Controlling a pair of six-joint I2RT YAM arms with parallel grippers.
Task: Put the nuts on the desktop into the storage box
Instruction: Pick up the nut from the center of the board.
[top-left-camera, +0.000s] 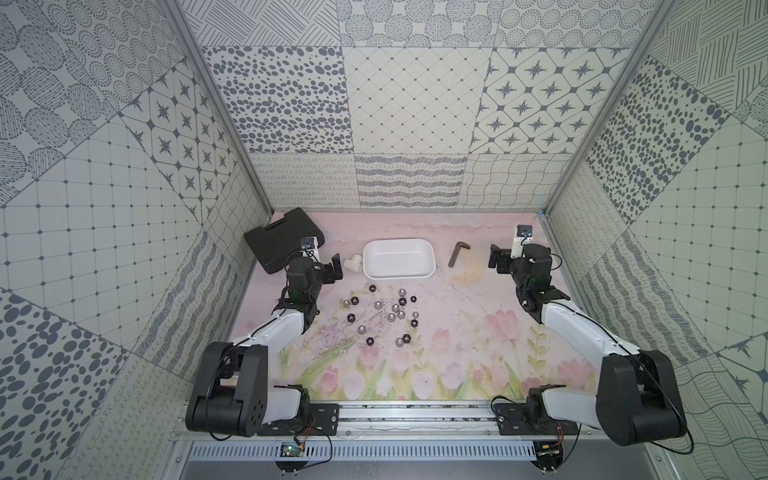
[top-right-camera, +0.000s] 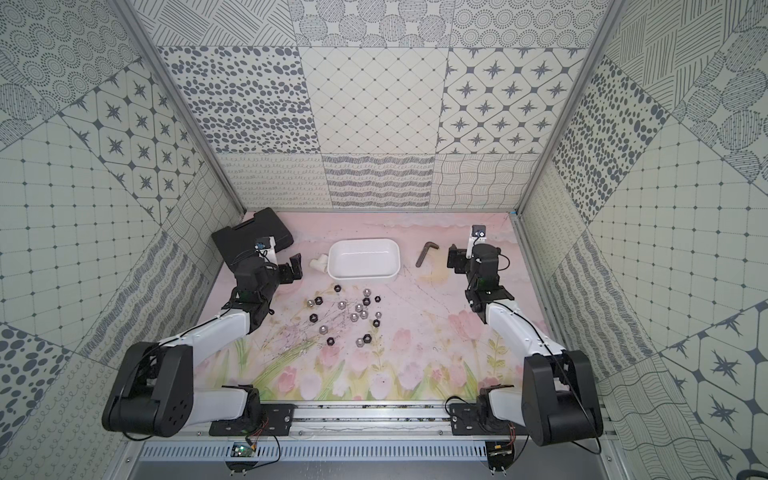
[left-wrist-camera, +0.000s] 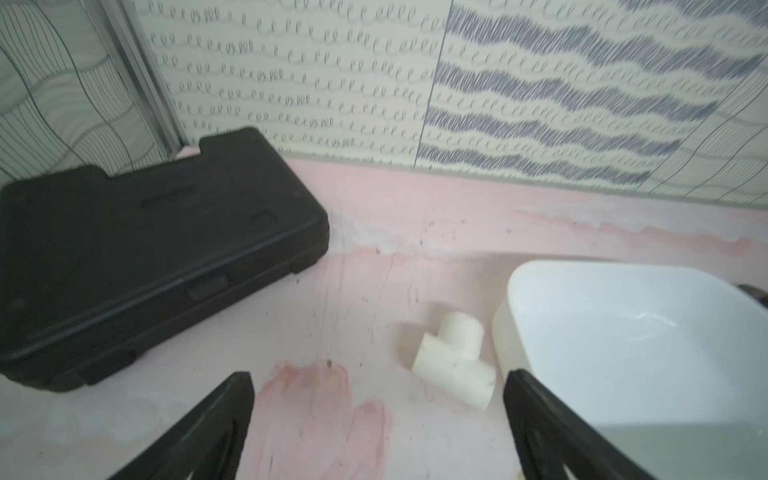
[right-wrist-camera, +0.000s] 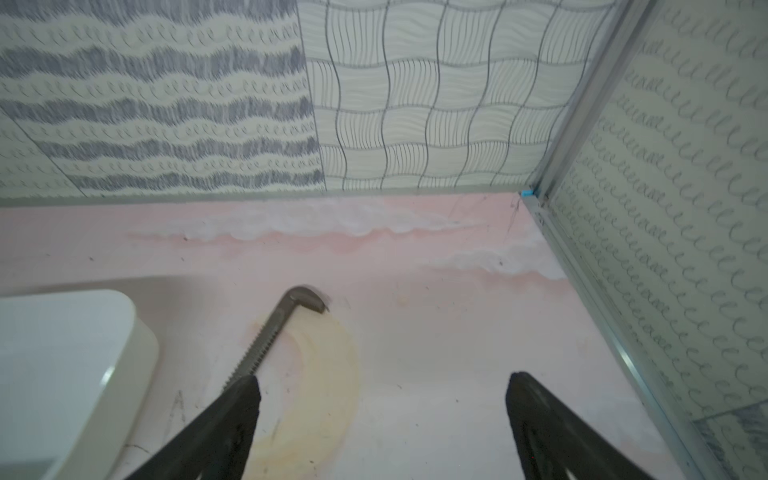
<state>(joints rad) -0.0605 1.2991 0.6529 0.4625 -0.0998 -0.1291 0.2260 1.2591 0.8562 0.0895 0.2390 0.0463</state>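
Several small black and silver nuts (top-left-camera: 395, 308) (top-right-camera: 359, 307) lie scattered on the pink tulip-printed desktop (top-left-camera: 457, 332), just in front of the white storage box (top-left-camera: 399, 257) (top-right-camera: 363, 259). The box holds nothing. My left gripper (top-left-camera: 333, 271) (left-wrist-camera: 376, 378) stands open to the box's left, over bare desktop, with nothing between its fingers. My right gripper (top-left-camera: 498, 259) (right-wrist-camera: 382, 378) stands open to the box's right, also with nothing in it. No nuts show in either wrist view. The box's corner shows in the left wrist view (left-wrist-camera: 623, 332) and in the right wrist view (right-wrist-camera: 62, 353).
A white T-shaped pipe fitting (top-left-camera: 350, 264) (left-wrist-camera: 453, 361) lies between the left gripper and the box. A flat black case (top-left-camera: 278, 241) (left-wrist-camera: 145, 257) sits in the back left corner. A dark hooked tool (top-left-camera: 457, 251) (right-wrist-camera: 274, 332) lies right of the box. Patterned walls enclose three sides.
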